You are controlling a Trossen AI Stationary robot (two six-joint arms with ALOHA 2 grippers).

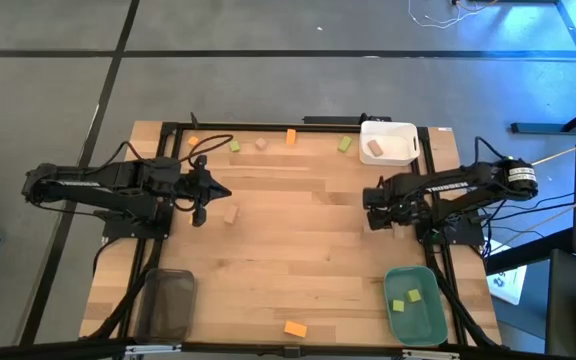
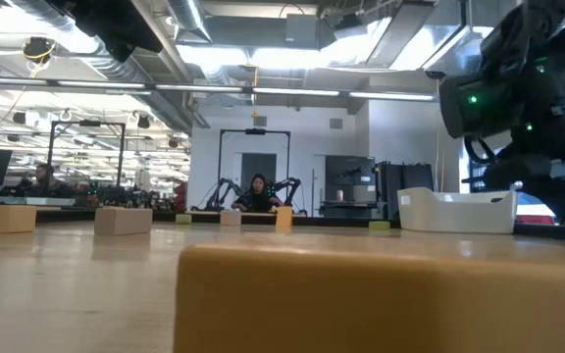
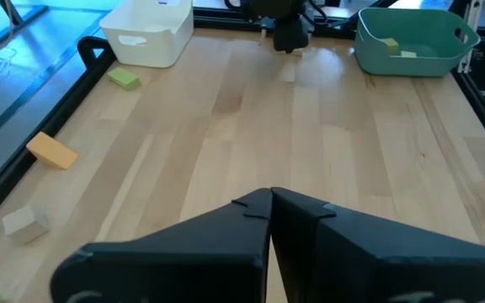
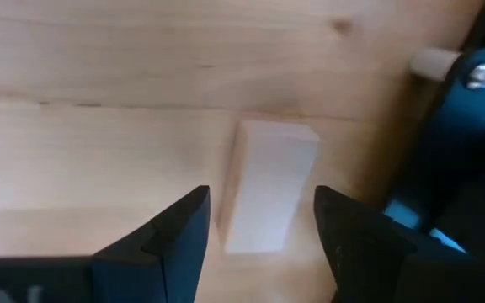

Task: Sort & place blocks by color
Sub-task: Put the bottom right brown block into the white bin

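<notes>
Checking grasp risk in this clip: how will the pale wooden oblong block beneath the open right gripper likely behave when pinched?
The pale wooden oblong block looks rigid, flat-faced, unlikely to roll. It lies flat, so tipping seems unlikely. The right gripper straddles it, jaws open; smooth wood might slip.

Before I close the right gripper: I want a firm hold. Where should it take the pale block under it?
Grip the pale block across its two long sides, coming straight down. It lies flat, and the open right gripper already straddles its narrow width.
</notes>
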